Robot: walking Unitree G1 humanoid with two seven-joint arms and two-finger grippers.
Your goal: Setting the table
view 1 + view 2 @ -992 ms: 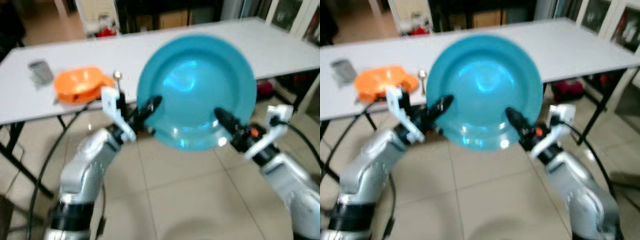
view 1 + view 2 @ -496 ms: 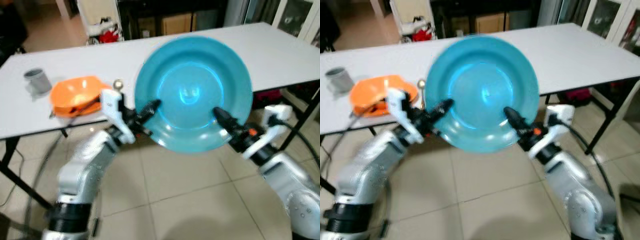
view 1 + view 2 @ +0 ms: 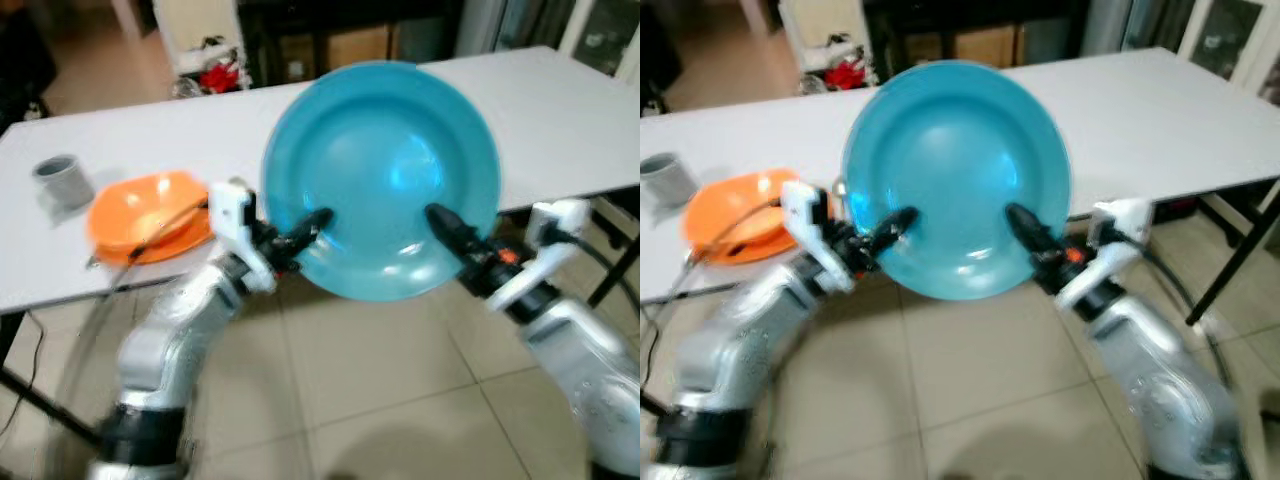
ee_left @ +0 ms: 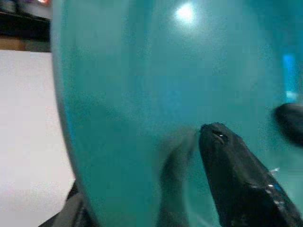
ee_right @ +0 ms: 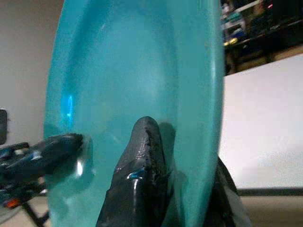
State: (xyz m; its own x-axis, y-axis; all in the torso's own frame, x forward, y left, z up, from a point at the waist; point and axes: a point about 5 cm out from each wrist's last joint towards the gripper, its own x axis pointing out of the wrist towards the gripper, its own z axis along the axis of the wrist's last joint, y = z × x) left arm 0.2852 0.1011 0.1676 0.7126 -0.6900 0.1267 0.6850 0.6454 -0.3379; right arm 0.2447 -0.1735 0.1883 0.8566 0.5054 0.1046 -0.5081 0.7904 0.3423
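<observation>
Both my grippers hold a blue plate up on edge, in front of the table.

My left gripper point(image 3: 312, 222) pinches the blue plate point(image 3: 385, 165) at its lower left rim and my right gripper point(image 3: 440, 220) pinches the lower right, each closed onto the rim. Beyond the plate stands the white table point(image 3: 560, 110), with an orange bowl point(image 3: 150, 215) at the left and a grey cup point(image 3: 58, 180) farther left.

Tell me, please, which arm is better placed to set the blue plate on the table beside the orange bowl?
Left, probably. Both grippers clamp the blue plate, but the left gripper holds the edge nearest the orange bowl; the right gripper sits farther away.
</observation>
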